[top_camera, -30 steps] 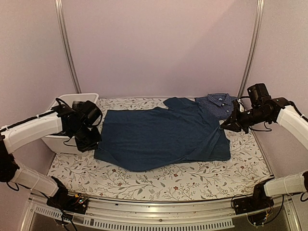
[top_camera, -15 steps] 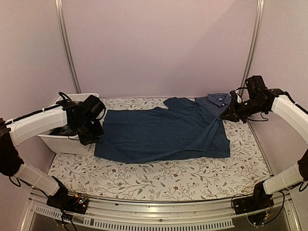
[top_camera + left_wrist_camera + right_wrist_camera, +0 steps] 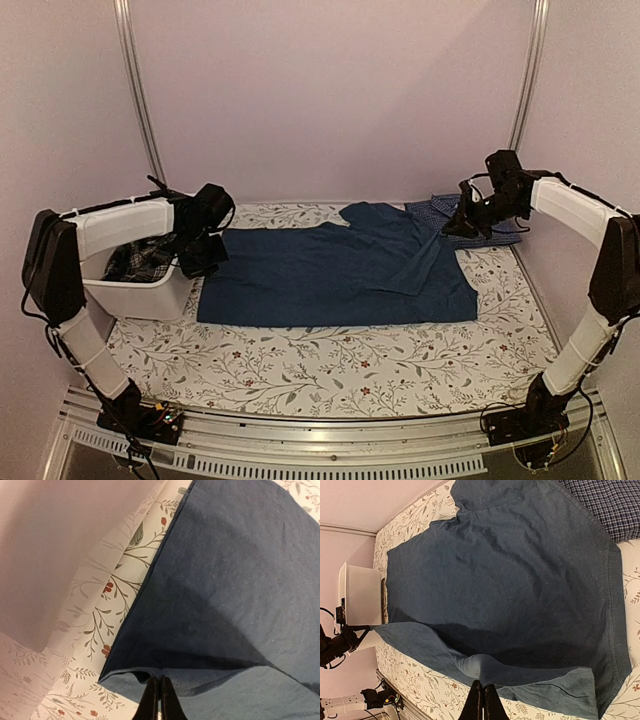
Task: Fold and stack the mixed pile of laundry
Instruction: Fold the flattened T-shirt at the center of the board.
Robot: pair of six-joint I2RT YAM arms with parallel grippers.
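Observation:
A dark blue T-shirt [image 3: 340,275] lies spread across the floral tablecloth, its near half doubled back over the rest. My left gripper [image 3: 205,268] is shut on its left hem; in the left wrist view the fingertips [image 3: 160,685] pinch a raised fold of the blue cloth [image 3: 225,580]. Over at the right side, my right gripper [image 3: 448,231] is shut on the T-shirt's edge, and its wrist view has the tips [image 3: 483,689] clamping a bump of the fabric [image 3: 520,570]. A folded blue-and-white checked shirt [image 3: 458,212] [image 3: 610,505] sits at the back right. A black-and-white plaid piece [image 3: 140,262] lies in the tub.
The white plastic tub [image 3: 150,298] [image 3: 360,595] stands at the left, right beside my left arm. Floral tablecloth [image 3: 330,370] is bare along the near side. Metal frame posts [image 3: 140,100] rise at the back corners against the pink walls.
Both grippers have moved toward the back of the table, carrying the T-shirt's near edge up and over the rest. The shirt now covers a narrower strip.

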